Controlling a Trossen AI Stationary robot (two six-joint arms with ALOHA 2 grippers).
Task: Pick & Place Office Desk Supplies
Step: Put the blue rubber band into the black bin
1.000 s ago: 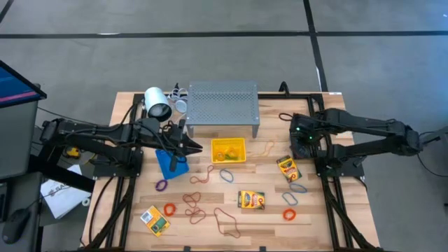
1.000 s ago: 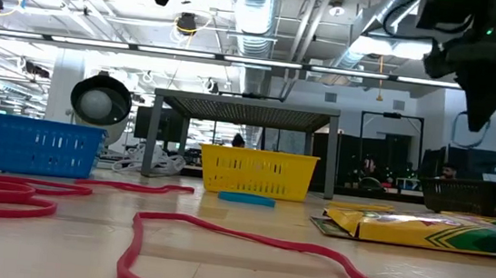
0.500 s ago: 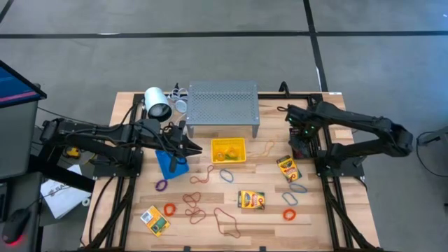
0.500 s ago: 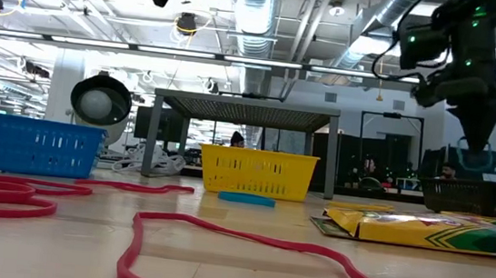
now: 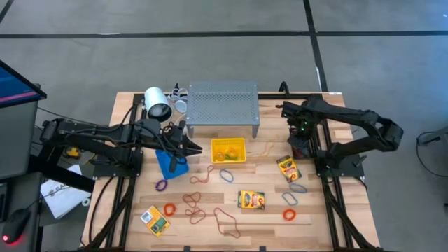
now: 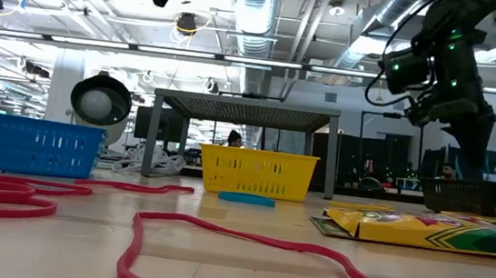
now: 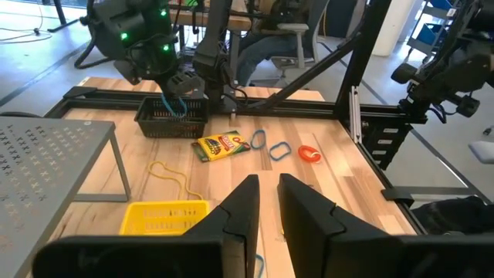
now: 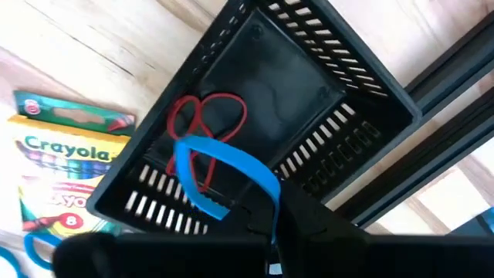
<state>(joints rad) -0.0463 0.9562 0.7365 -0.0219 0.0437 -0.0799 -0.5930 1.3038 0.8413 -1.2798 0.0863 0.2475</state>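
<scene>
— Rubber bands (image 5: 225,221) and crayon boxes (image 5: 251,199) lie scattered over the near half of the table (image 5: 126,210). What stands around them, biggest first?

— At the far edge, the grey perforated shelf (image 5: 222,105) stands on its legs. Beside it, toward the left arm, lies a white cylinder with a dark open end (image 5: 157,103). Then come three small bins: the blue bin (image 5: 166,162) under the left arm, the yellow bin (image 5: 229,150) just in front of the shelf, and the black bin (image 7: 171,120) by the right arm's base.

— What is in them?

— The black bin holds a red band (image 8: 202,123). The yellow one holds a few loops, orange and green. The left arm hides the inside of the blue one.

— And the grippers?

— The right gripper (image 8: 258,216) hangs over the black bin, jaws closed on a blue rubber band (image 8: 224,174) that dangles above the red one. A crayon box (image 5: 287,168) lies just beside that bin. The left gripper (image 7: 266,202) hovers above the blue bin, pointing across the table, jaws narrowly apart with nothing seen between them.

— Smallest things?

— Loose loops: an orange one (image 5: 289,214), a blue one (image 5: 227,175), a purple one (image 5: 161,185).
</scene>
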